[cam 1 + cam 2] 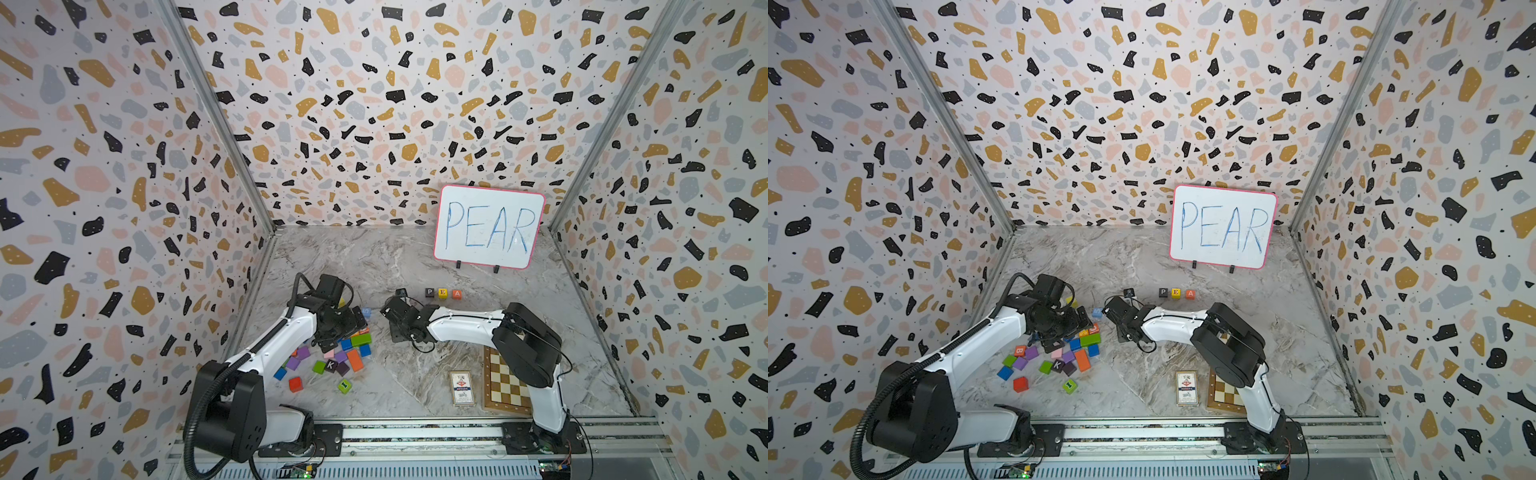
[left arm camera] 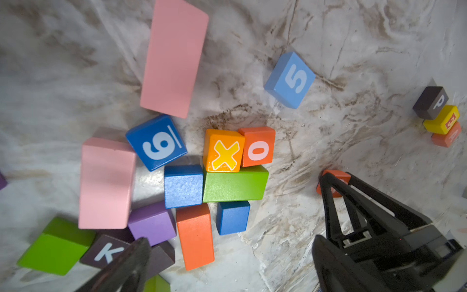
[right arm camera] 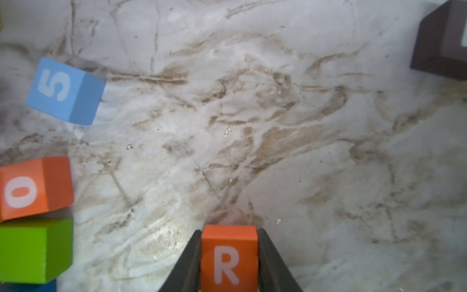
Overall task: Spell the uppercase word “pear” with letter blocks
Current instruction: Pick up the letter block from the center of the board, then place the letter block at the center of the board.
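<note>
R. gripper [image 1: 385,309] was mid-table in both top views, just left of the P block [image 1: 429,292], E block [image 1: 443,293] and A block [image 1: 457,294]. These stood in a close row in front of a whiteboard [image 1: 490,226] marked PEAR. Its grip couldn't be made out from up there. L. gripper [image 1: 332,334] hung over a jumble of coloured blocks [image 1: 332,357] nr the left wall.

Left wrist view: L. gripper's fingers [image 2: 131,260] stood wide apart w/ nothing between them. Below lay the pile, incl. an X block [image 2: 223,150], O block [image 2: 257,148] and K block [image 2: 106,251]. Beyond it, the R. gripper pinched the orange-red R block [image 2: 337,174], letter hidden, well apart from the P-E-A row.

Right wrist view: R. gripper's jaws were clamped on the R block, one finger against each side, letter facing the camera. A light-blue 5 block [image 3: 63,91] lay well off to one side.
</note>
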You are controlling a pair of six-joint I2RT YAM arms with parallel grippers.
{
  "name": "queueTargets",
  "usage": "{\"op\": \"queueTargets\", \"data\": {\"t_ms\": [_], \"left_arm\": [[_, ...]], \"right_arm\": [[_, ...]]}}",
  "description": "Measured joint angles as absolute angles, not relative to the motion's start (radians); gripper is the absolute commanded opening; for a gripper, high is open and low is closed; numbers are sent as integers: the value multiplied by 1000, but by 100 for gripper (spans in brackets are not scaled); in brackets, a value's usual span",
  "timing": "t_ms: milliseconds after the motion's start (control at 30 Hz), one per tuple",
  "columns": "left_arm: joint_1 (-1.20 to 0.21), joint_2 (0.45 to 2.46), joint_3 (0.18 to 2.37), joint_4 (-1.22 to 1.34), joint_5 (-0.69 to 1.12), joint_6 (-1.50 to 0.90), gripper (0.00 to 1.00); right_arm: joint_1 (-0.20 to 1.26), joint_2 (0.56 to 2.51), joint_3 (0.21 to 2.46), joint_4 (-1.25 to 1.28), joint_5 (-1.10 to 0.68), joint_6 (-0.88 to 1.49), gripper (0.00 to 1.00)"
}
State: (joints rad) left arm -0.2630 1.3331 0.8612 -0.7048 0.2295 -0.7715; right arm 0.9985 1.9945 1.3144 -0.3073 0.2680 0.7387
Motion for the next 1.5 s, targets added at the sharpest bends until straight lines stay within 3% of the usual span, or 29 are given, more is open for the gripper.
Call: {"op": "queueTargets", "data": {"t_ms": [200, 367, 500, 633, 1100, 1500], "left_arm": [[-300, 1336, 891, -700, 246, -757, 99], [-371, 1395, 986, -664, 258, -743, 99], [-405, 1474, 1053, -630, 270, -732, 99], [-418, 1536, 1088, -604, 289, -721, 99], [-422, 1560, 1097, -583, 312, -712, 99], [-422, 1560, 1097, -582, 314, -699, 99]], "right_arm": [[913, 1798, 1192, -309, 282, 692, 33], [661, 1612, 1066, -265, 265, 605, 31], [481, 1598, 1024, -226, 228, 535, 31], [395, 1670, 1021, -183, 168, 478, 31], [327, 1891, 1118, -130, 58, 405, 32], [326, 1906, 1142, -147, 53, 372, 34]]}}
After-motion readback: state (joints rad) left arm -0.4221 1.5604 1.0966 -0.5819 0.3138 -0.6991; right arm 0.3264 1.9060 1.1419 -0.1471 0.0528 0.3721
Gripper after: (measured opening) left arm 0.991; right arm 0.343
